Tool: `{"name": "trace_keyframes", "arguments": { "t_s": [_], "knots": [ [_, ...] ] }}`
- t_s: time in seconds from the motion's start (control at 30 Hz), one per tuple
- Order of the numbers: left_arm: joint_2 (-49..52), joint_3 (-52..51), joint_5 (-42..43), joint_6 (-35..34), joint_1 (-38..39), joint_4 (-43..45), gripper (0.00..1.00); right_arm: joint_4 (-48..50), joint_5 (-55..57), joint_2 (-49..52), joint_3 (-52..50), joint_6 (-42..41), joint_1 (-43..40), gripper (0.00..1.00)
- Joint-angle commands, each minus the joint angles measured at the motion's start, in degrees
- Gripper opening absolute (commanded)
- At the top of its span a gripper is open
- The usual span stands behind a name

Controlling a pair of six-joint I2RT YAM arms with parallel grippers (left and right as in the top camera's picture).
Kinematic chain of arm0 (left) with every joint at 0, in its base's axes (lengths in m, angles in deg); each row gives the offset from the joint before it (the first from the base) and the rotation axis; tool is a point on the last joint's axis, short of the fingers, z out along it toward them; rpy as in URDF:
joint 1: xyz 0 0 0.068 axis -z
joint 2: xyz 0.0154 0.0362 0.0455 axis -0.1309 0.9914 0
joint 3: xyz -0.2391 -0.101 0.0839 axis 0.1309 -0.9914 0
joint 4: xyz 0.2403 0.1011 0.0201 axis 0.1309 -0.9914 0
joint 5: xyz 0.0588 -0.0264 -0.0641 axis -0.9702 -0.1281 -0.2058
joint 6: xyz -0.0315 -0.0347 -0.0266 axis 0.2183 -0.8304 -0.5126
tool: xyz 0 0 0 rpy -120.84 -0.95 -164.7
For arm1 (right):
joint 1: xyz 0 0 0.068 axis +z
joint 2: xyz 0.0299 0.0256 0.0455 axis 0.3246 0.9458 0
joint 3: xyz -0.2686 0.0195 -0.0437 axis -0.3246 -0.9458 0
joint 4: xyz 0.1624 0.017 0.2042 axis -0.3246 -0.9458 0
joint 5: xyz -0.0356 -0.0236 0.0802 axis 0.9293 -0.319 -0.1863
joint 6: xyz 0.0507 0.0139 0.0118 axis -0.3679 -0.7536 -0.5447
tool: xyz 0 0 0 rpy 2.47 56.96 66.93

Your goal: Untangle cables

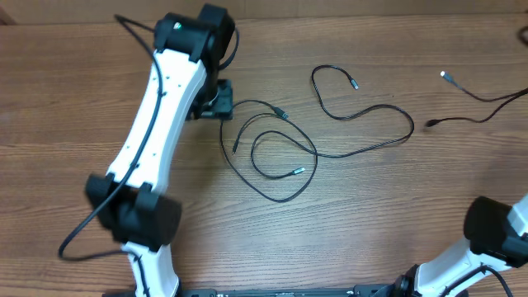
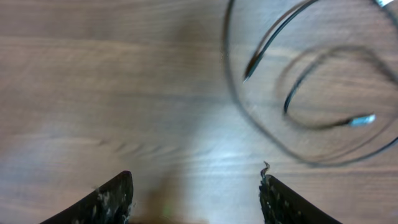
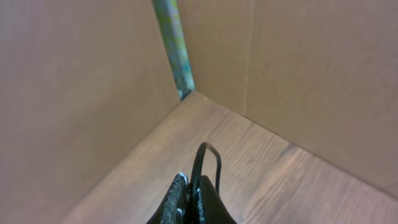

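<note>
Thin black cables [image 1: 280, 157] lie in overlapping loops on the wooden table's middle, with small plug ends, some silver-tipped. My left gripper [image 1: 216, 103] is open and empty just left of these loops. In the left wrist view its jaws [image 2: 196, 177] are spread above bare wood, and the cable loops [image 2: 231, 93] with a silver tip [image 2: 362, 119] lie ahead to the right. A separate black cable [image 1: 478, 99] lies at the far right and runs off the edge. My right gripper [image 3: 189, 183] is shut on a thin black cable [image 3: 202, 158] that loops out of its jaws.
The right arm's lower part [image 1: 495, 231] shows at the bottom right; its gripper is outside the overhead view. In the right wrist view, brown cardboard walls [image 3: 298, 74] meet at a corner [image 3: 183, 93] beyond the table surface.
</note>
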State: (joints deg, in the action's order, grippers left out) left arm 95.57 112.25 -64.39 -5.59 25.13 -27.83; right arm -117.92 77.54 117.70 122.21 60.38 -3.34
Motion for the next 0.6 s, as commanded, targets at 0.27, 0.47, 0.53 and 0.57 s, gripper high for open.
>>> {"name": "trace_keyframes", "arguments": {
  "t_s": [0.27, 0.47, 0.53, 0.57],
  "knots": [
    [-15.2, -19.0, 0.6, -0.4, -2.6, -0.1, 0.69, -1.1, -8.0, -0.1, -0.1, -6.9, -9.0, 0.04],
    [-15.2, -29.2, -0.2, -1.0, -3.4, -0.1, 0.70, -7.5, -8.0, 2.8, -4.6, -6.9, -9.0, 0.04],
    [-15.2, -30.7, -0.9, -1.9, -4.7, -0.1, 0.71, -8.7, -8.0, 3.9, -7.7, -6.7, -9.0, 0.04],
    [-15.2, -30.8, -1.0, -2.2, -5.7, -0.1, 0.71, -9.0, -8.0, 4.3, -9.4, -6.7, -9.0, 0.04]
  ]
}}
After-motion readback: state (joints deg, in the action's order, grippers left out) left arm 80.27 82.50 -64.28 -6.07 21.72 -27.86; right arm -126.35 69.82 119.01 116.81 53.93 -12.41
